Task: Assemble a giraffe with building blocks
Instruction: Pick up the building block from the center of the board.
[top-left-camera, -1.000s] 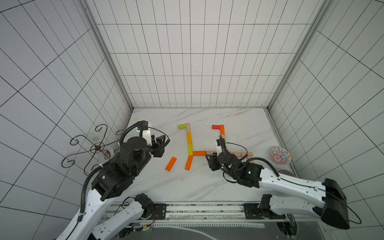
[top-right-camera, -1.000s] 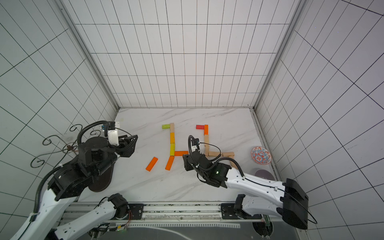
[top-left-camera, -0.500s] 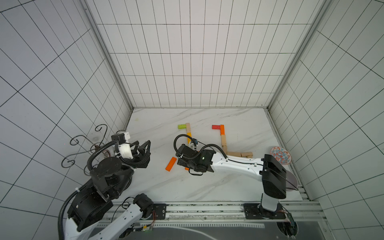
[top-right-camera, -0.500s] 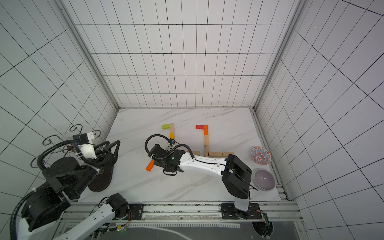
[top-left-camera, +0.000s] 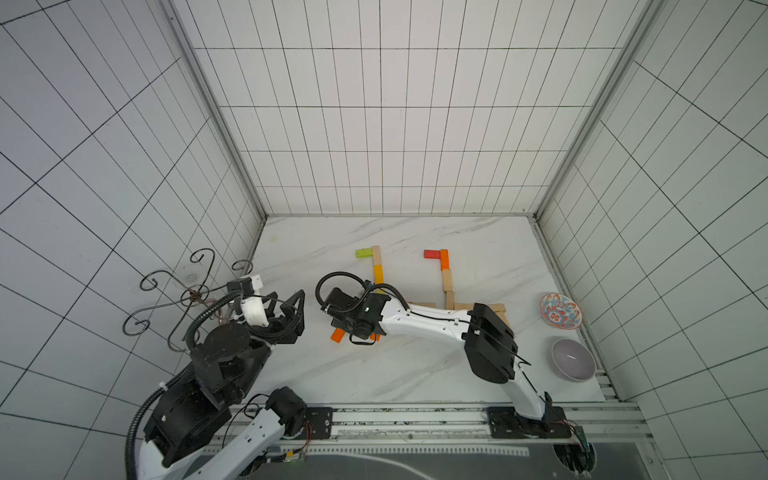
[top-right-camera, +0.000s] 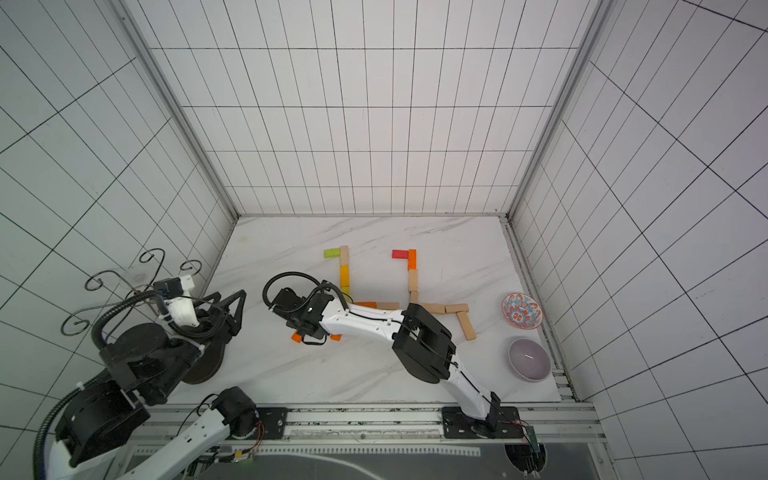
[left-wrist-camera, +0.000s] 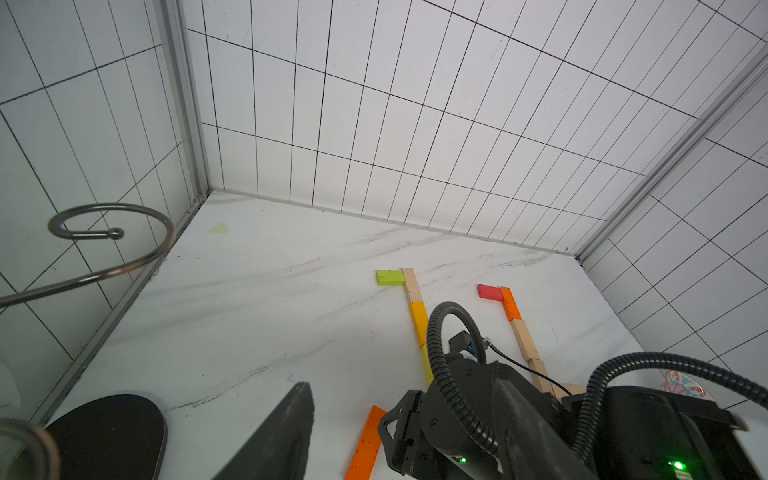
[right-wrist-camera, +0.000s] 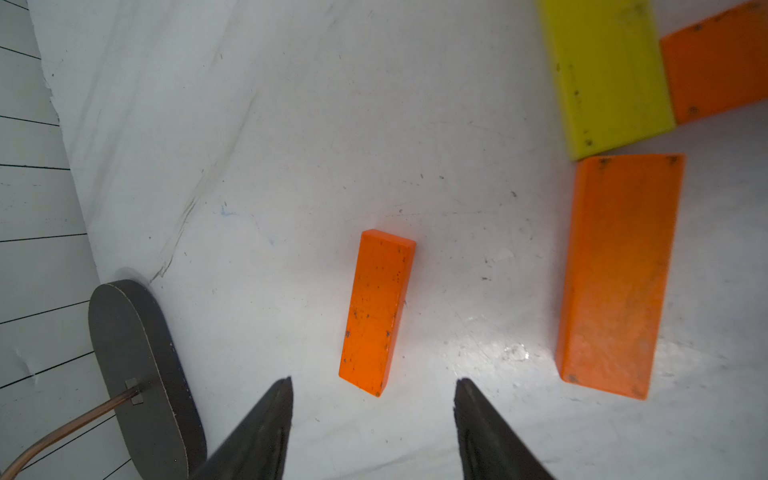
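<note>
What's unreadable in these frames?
- Loose orange block: in both top views, mostly under the right arm.
- Right tool: top views hide it beneath that arm; its wrist view crops all but the fingertips.
- Left tool: left wrist view shows one finger clearly, the other dark against the black right arm.

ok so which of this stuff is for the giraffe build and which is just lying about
For the job: loose orange block, lying flat just ahead of the open right gripper; half-built block row; second block figure beside it.
Lying about: patterned bowl; purple bowl; wire hook stand.
</note>
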